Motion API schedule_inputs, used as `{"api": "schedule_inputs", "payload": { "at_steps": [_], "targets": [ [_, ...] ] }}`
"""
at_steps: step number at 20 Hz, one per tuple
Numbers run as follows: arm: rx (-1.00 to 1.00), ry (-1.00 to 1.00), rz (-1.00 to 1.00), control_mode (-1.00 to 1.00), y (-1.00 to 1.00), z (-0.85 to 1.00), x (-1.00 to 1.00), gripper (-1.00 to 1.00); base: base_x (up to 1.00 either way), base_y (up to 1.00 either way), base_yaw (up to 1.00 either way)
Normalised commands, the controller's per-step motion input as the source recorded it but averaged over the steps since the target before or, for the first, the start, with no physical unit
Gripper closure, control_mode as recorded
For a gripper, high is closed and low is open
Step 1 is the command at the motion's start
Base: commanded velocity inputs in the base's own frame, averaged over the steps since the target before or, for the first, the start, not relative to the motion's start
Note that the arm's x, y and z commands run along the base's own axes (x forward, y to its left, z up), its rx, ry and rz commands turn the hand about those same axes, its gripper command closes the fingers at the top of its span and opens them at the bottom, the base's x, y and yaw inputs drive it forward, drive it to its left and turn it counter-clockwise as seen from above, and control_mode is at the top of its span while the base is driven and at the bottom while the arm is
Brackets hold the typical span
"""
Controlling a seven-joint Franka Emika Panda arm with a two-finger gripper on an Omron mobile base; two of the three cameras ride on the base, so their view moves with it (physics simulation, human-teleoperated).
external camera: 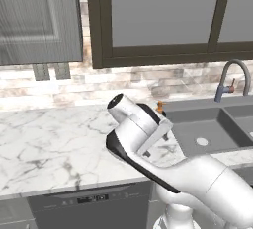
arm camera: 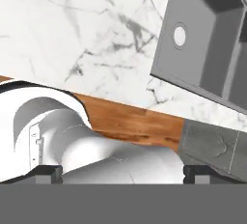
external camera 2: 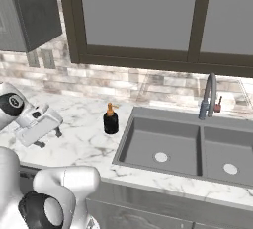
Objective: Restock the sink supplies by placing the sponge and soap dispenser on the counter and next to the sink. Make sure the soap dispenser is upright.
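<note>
The soap dispenser [external camera 2: 110, 119], a squat black bottle with an orange pump, stands upright on the white marble counter [external camera 2: 79, 144], just left of the sink [external camera 2: 163, 141]. In the left base view only its orange pump top [external camera: 159, 106] peeks over my arm. My gripper [external camera 2: 48, 139] hovers above the counter's front part, well to the left of the bottle, open with nothing between its fingers. In the hand view the dark fingertips [arm camera: 48, 172] stand wide apart, looking down on counter [arm camera: 72, 35] and sink [arm camera: 207, 49]. The sponge is out of view.
A curved grey gooseneck faucet [external camera 2: 209, 95] rises behind the double basin. A dishwasher front [external camera: 89, 203] sits under the counter edge. A wall cabinet [external camera: 39, 16] hangs upper left, windows behind the sink. Wooden floor [arm camera: 130, 119] shows below the counter edge.
</note>
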Motion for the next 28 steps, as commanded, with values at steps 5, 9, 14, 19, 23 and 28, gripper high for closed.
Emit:
{"api": "schedule_inputs", "payload": {
  "at_steps": [5,9,14,19,23,28],
  "targets": [
    [0.31,-0.09,0.0,-1.0,-0.06,-0.02,-0.23,-1.0,0.0,0.0,0.0],
    [0.05,0.0,0.0,-1.0,0.0,-0.02,0.24,-1.0,0.0,0.0,0.0],
    [0.0,0.08,0.0,-1.0,0.01,-0.06,0.49,-1.0,0.0,0.0,0.0],
    [0.0,0.01,0.0,1.0,0.01,-0.01,-0.05,-1.0,-0.59,0.05,0.02],
    [0.0,0.0,0.0,1.0,0.0,0.0,0.0,-1.0,-1.0,0.62,0.19],
    [0.0,0.0,0.0,1.0,0.0,0.0,0.0,-1.0,-1.0,1.0,0.3]
  ]
}}
